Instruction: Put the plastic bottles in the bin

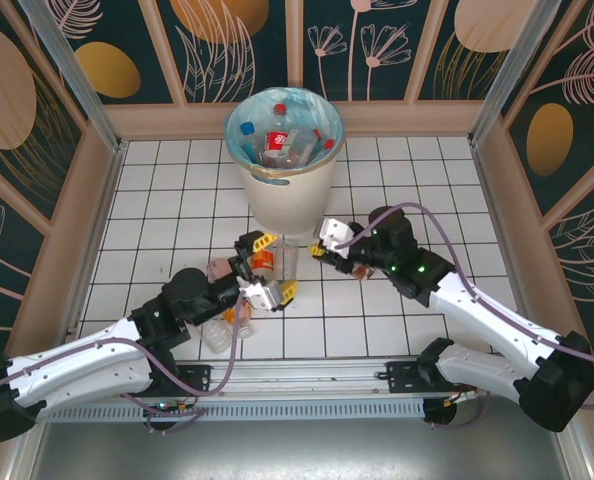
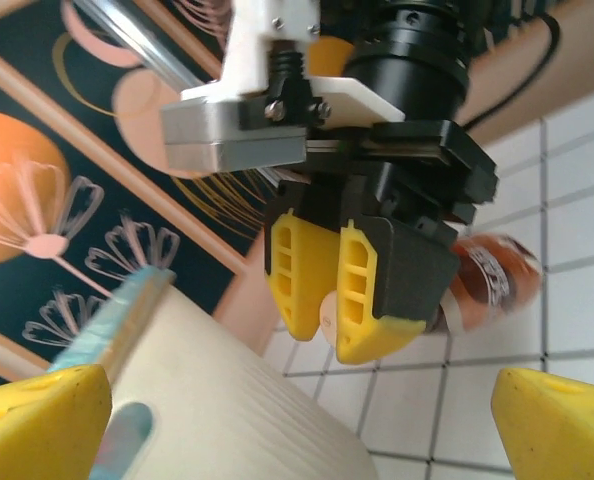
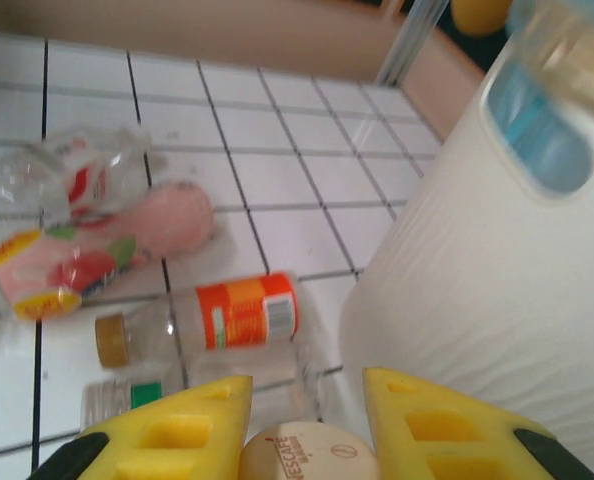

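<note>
Right wrist, right gripper [image 3: 305,415] clamping bottle [image 3: 307,458]

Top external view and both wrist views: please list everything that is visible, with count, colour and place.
table: one, white tiles.
bin: one, cream with blue-green liner, far middle of the table.
bottles in the bin: several, clear, red and blue caps.
loose bottles: at least four, clear, orange, pink and green labels, lying on tiles near the bin.
held bottle: one, cream cap, in the right gripper.
left gripper: one, yellow fingers, open, near the bin.
right gripper: one, yellow fingers, shut on the held bottle, beside the bin.
</note>
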